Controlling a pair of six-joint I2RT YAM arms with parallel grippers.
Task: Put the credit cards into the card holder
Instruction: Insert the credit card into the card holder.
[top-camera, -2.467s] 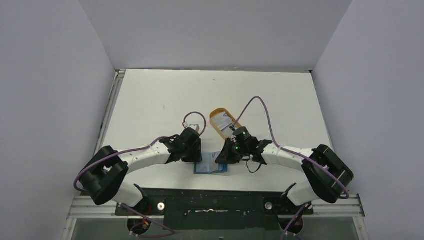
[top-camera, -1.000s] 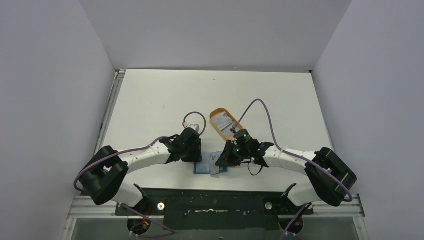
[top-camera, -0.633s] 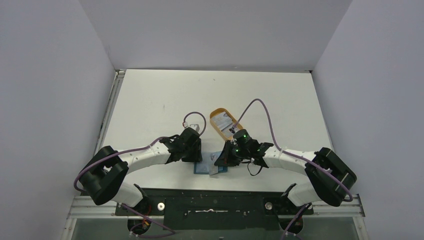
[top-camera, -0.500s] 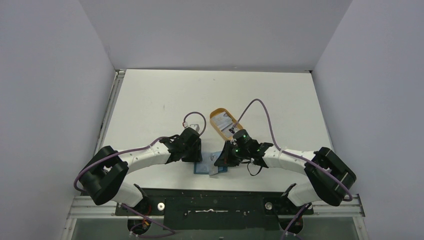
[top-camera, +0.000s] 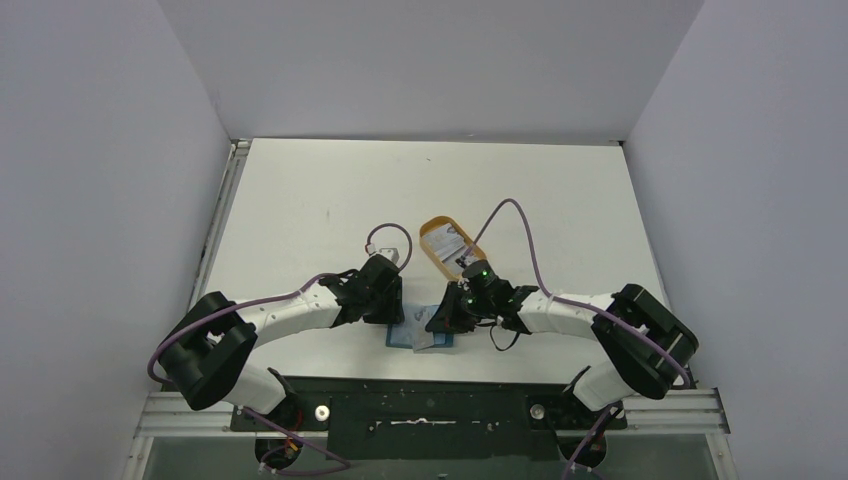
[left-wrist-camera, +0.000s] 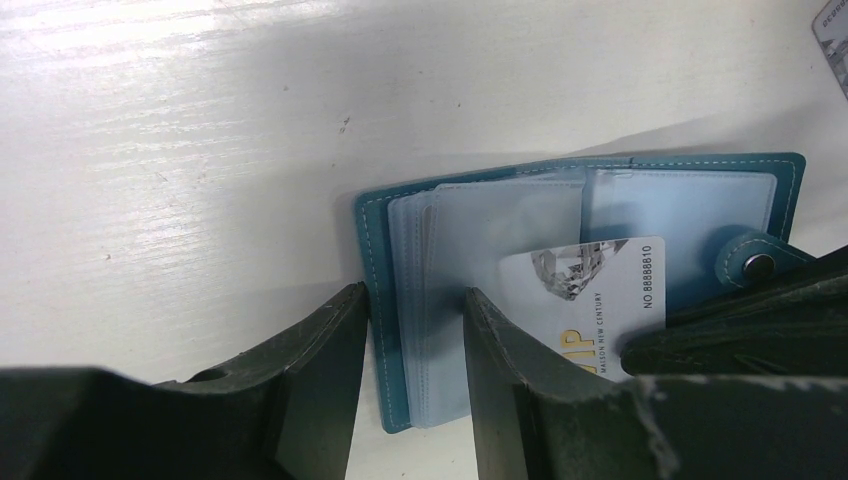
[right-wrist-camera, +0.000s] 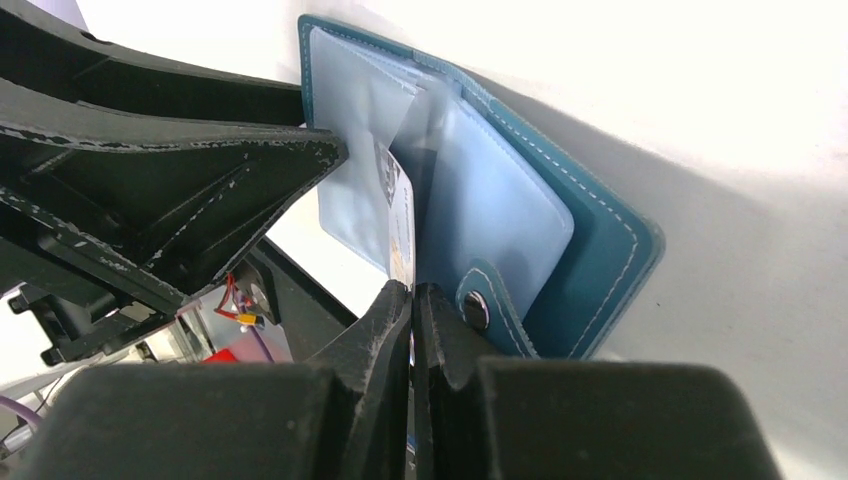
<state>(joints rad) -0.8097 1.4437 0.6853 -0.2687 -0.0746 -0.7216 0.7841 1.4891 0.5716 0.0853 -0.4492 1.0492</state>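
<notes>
The teal card holder (top-camera: 420, 338) lies open near the table's front edge, its clear pockets (left-wrist-camera: 500, 230) facing up. My left gripper (left-wrist-camera: 415, 330) is part-open over its left edge: one finger stands beside the teal cover, the other presses on the pocket stack. My right gripper (right-wrist-camera: 412, 292) is shut on a silvery credit card (left-wrist-camera: 590, 290), seen edge-on as the card (right-wrist-camera: 400, 215), with its far end between the pocket pages. The snap tab (left-wrist-camera: 757, 265) lies beside the right fingers. Another credit card (top-camera: 449, 241) lies in the orange tray.
The orange-tan oval tray (top-camera: 432, 225) lies just beyond the right gripper. A corner of its card (left-wrist-camera: 832, 30) shows at the top right of the left wrist view. Purple cables loop above both wrists. The black base rail (top-camera: 430, 405) runs along the near edge.
My right gripper has shifted a little to the left with the card, moving it further over the holder's pockets. The left arm and the holder have stayed put.
</notes>
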